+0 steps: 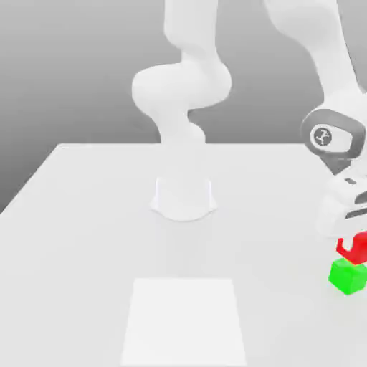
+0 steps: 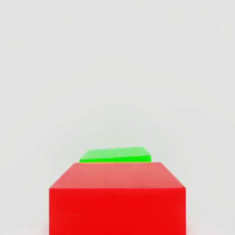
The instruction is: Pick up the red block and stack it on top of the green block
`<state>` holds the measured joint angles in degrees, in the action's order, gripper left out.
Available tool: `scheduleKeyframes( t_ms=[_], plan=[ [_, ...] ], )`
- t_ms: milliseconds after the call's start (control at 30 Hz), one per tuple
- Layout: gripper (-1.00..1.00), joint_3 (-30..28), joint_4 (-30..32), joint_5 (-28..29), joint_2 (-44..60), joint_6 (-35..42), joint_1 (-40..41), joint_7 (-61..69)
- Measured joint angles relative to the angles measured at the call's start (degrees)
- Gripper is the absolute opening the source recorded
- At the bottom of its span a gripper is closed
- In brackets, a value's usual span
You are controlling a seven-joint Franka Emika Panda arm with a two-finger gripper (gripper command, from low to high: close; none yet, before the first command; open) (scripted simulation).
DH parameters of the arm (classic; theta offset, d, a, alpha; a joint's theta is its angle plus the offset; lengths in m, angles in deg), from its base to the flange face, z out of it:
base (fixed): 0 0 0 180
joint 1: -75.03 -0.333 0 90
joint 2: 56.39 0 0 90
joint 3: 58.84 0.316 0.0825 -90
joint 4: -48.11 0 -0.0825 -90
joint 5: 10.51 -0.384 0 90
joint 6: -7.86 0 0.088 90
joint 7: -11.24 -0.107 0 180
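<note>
At the exterior view's right edge, the red block [image 1: 362,252] sits between the fingers of my gripper [image 1: 350,244], which is shut on it. One white finger overlaps the cube's front face. The green block [image 1: 348,277] rests on the white table just beneath the red one, offset slightly toward the exterior view's left. I cannot tell whether the two cubes touch. In the hand view the red block [image 2: 117,197] is large and close, and a strip of the green block's top [image 2: 115,155] shows beyond it.
The arm's round white base [image 1: 183,197] stands at the table's middle back. A pale square patch [image 1: 185,319] lies on the table [image 1: 86,236] near the front edge. The table's right edge is close to the cubes.
</note>
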<state>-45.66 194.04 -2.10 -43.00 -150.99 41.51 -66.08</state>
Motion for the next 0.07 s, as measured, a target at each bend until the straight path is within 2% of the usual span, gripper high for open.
scheduleKeyframes(
  t_ms=[67],
  plan=[
    [1.00, 0.00, 0.00, 0.00, 0.00, 0.00, 0.00, 0.00]
  ],
)
